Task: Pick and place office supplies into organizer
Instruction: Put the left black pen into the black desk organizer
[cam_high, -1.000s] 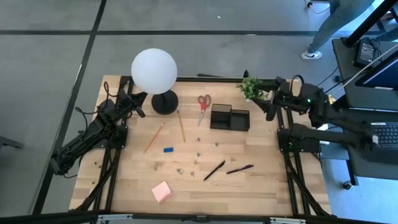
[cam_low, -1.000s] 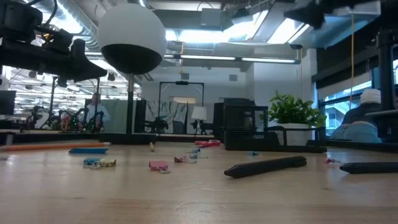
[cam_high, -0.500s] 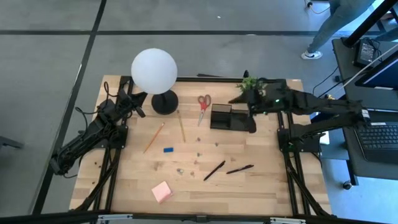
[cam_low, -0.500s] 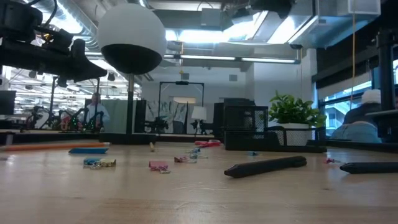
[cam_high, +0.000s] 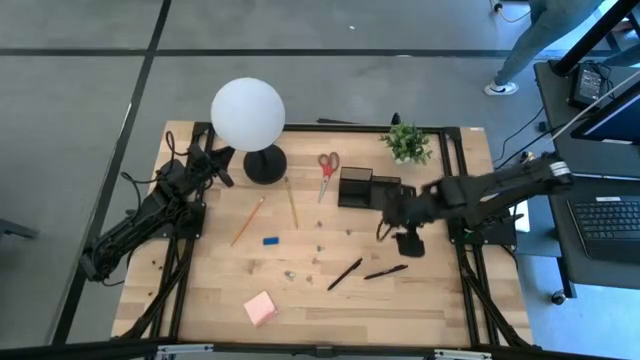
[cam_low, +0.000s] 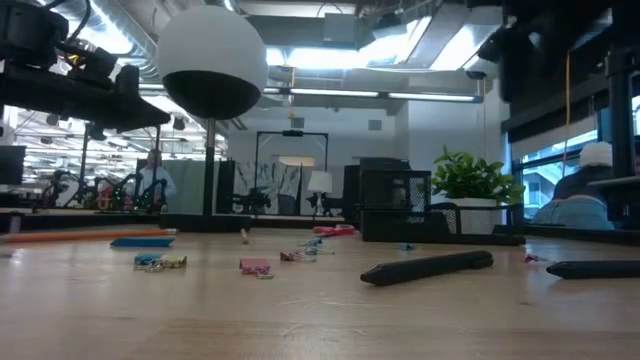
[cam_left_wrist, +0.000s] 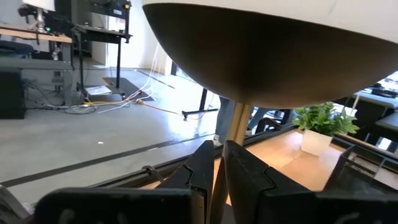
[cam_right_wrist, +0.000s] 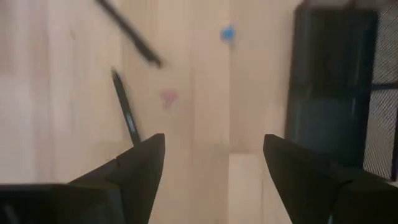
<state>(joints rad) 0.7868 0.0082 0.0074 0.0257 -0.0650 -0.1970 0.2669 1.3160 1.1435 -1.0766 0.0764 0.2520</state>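
Note:
The black organizer (cam_high: 370, 188) stands on the table, right of the middle and toward the far side. My right gripper (cam_high: 392, 222) hovers open just on its near side, pointing down. In the right wrist view my right gripper (cam_right_wrist: 214, 155) has bare wood between its fingers, with the organizer (cam_right_wrist: 336, 93) to one side and a black pen (cam_right_wrist: 127, 115) ahead. Two pens (cam_high: 344, 273) (cam_high: 386, 271), red-handled scissors (cam_high: 327, 172), two pencils (cam_high: 248, 220) (cam_high: 292, 203), a blue eraser (cam_high: 270, 240), a pink sticky pad (cam_high: 261, 308) and small clips (cam_high: 290, 272) lie flat. My left gripper (cam_left_wrist: 217, 180) waits shut by the lamp, holding nothing.
A white globe lamp (cam_high: 248, 115) on a round black base (cam_high: 265, 165) stands at the far left. A small potted plant (cam_high: 405, 142) sits at the far right, behind the organizer. A person (cam_high: 540, 40) stands on the floor beyond the table's far right corner.
My right gripper has swung from the far right corner by the plant toward the table's middle and near side, passing over the organizer and sinking a lot. It has tipped from level to pointing down and has stayed open. Nothing on the table has moved.

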